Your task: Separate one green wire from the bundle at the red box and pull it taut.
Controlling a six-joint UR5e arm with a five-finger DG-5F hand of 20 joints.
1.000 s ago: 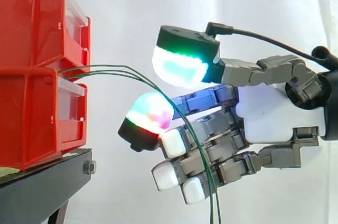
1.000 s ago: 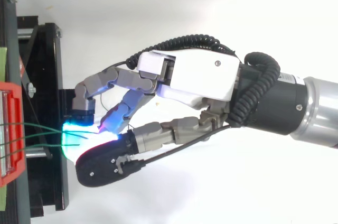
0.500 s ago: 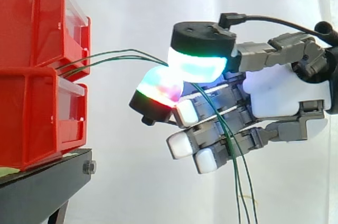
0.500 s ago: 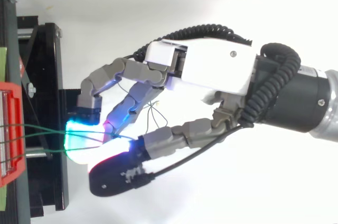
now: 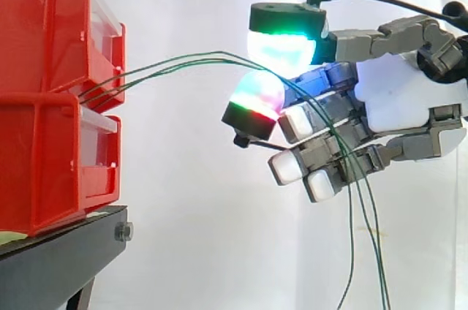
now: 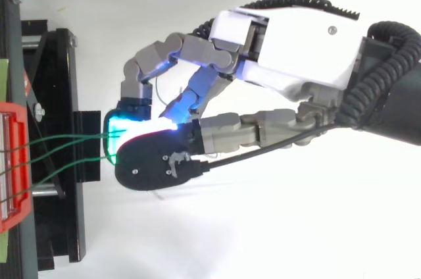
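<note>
Thin green wires (image 5: 157, 70) run from the front edge of the stacked red plastic box (image 5: 51, 98), arching loosely to the robot hand (image 5: 398, 105), whose glowing pads (image 5: 281, 47) pinch several together, so none looks separated or taut yet.

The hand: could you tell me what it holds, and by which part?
Green wires, pinched partway along between its glowing pads; their loose ends hang below the hand.
</note>
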